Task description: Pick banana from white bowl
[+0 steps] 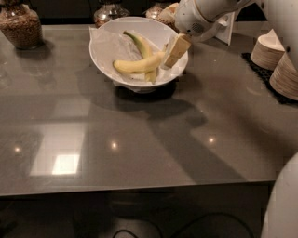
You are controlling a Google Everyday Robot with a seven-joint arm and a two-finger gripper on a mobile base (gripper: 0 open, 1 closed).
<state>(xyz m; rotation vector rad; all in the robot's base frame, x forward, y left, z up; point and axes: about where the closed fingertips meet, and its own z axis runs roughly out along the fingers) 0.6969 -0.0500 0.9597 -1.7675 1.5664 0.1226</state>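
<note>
The white bowl (pixel 104 51) stands at the back middle of the grey table, lined with crinkled white paper. Two bananas lie in it. The banana (pixel 135 67), plump and evenly yellow, lies across the bowl's front. A slimmer banana with a greenish end (pixel 141 45) lies behind it. My gripper (pixel 173 51) reaches down over the bowl's right rim from the upper right. It is open, with its tan fingers (pixel 179 48) at the right end of the plump banana. I cannot tell whether they touch it.
Glass jars of brown stuff stand along the back edge, one at the far left (pixel 19 25) and two behind the bowl (pixel 108 10). Stacks of small off-white bowls (pixel 269 51) sit on a black mat at the right. The arm's shadow falls across the table's middle.
</note>
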